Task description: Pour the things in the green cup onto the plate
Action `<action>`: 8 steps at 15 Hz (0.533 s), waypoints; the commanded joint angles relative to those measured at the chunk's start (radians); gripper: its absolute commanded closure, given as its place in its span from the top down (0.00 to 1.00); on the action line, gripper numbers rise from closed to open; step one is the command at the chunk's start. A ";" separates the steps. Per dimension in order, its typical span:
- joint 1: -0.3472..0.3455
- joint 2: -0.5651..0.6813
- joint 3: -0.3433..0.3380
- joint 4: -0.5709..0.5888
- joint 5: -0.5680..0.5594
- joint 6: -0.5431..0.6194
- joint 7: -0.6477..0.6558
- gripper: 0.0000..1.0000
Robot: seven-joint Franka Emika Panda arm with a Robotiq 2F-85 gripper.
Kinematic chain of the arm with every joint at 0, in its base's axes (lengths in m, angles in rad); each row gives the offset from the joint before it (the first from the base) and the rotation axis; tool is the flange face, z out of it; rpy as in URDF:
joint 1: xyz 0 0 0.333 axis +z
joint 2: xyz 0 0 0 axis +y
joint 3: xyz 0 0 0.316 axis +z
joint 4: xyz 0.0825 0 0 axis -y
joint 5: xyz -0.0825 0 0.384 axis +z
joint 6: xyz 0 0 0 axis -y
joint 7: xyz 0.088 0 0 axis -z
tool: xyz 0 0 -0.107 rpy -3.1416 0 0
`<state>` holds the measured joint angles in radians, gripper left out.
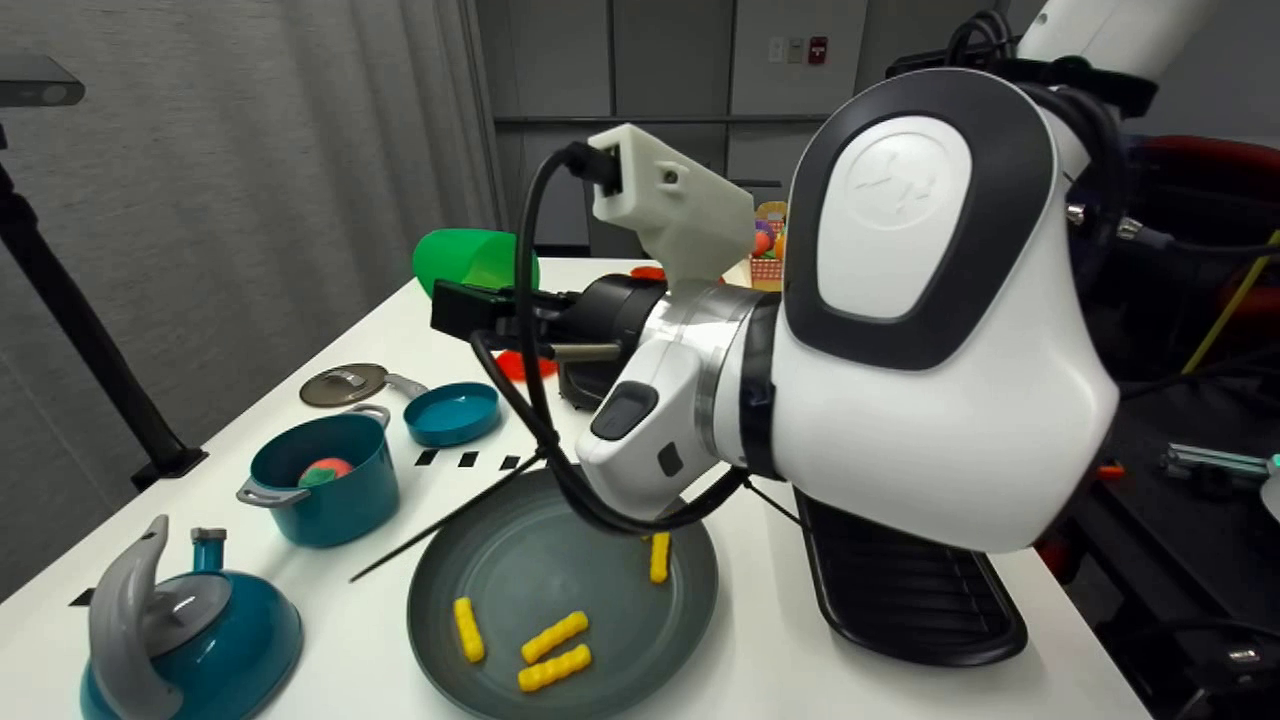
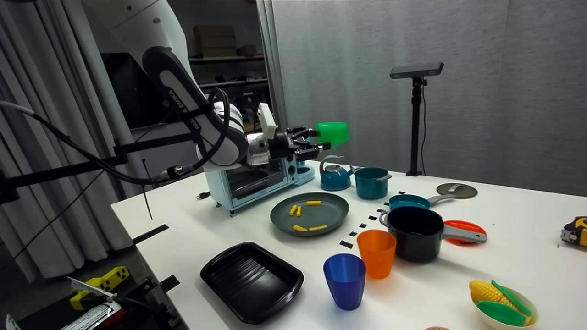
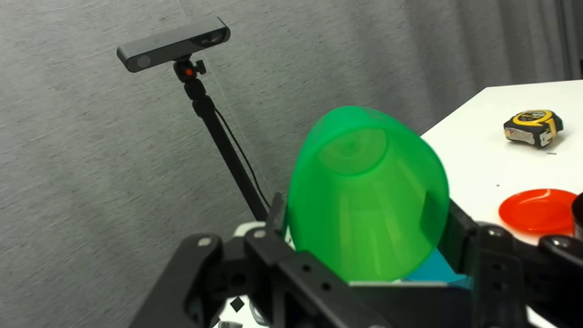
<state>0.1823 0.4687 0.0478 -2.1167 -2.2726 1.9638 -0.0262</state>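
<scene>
White table [image 2: 293, 251] gives passage between plate [image 2: 324, 215] and black tray [image 2: 252, 282]; 2 cups [image 2: 347, 282] near the tray are obstacles.

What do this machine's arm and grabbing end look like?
The rounded white arm has dark grey panels, one bearing white "EMIKA" lettering; black cables loop alongside it. A pale blocky housing sits by a silvery wrist collar. The gripper is black, with two jointed fingers.

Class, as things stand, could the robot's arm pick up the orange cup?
Probably not yet: its jaws hold the green cup, so that would need setting down first. The orange cup itself stands upright with nothing over it.
</scene>
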 commanded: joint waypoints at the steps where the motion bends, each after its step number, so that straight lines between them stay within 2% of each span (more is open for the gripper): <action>1: -0.037 -0.011 0.034 0.018 0.071 0.002 0.000 0.51; 8: -0.079 -0.003 0.091 0.160 0.462 0.097 -0.023 0.51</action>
<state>0.1377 0.4684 0.1082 -2.0204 -1.9448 2.0037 -0.0200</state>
